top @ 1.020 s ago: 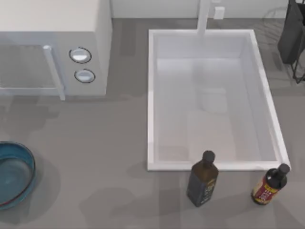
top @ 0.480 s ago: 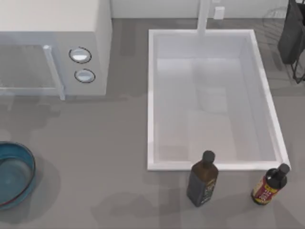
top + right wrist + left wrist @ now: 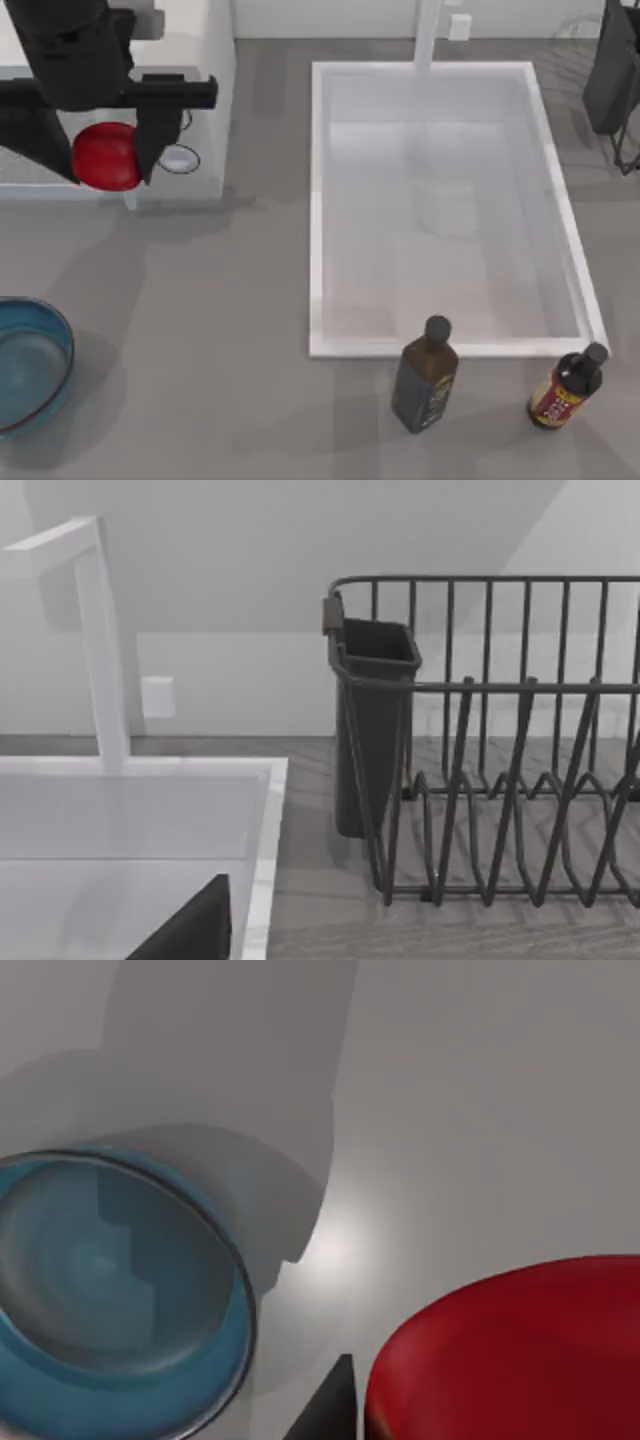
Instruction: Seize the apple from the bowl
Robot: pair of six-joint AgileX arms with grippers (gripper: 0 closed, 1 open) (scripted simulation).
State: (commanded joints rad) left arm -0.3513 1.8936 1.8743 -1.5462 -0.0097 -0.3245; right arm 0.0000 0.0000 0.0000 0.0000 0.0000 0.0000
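The biggest thing on my grey counter is the white rectangular sink basin (image 3: 440, 210), with its upright white faucet (image 3: 100, 640) at the far rim; to its left stands the white boxy microwave (image 3: 205, 90), and the dark wire dish rack (image 3: 500, 780) sits at the far right corner. None of these blocks me, I judge, since the work is all on the left side.

My left arm is high above the microwave front, and my left gripper (image 3: 105, 155) is pinching the small glossy red apple (image 3: 105, 157) between its dark fingers (image 3: 155, 135), lifted well clear so it cannot knock a rim. The wide, shallow teal-blue bowl (image 3: 25, 365) sits at the table's left edge, near me, holding nothing; in the left wrist view it lies well below the apple (image 3: 510, 1355), apart from it. The seizing looks done to me.

By the sink's near rim stand a dark squat bottle (image 3: 425, 378) and a red-labelled dark bottle (image 3: 565, 390), well away. Whether my right arm's gripper is spread or closed I cannot tell.
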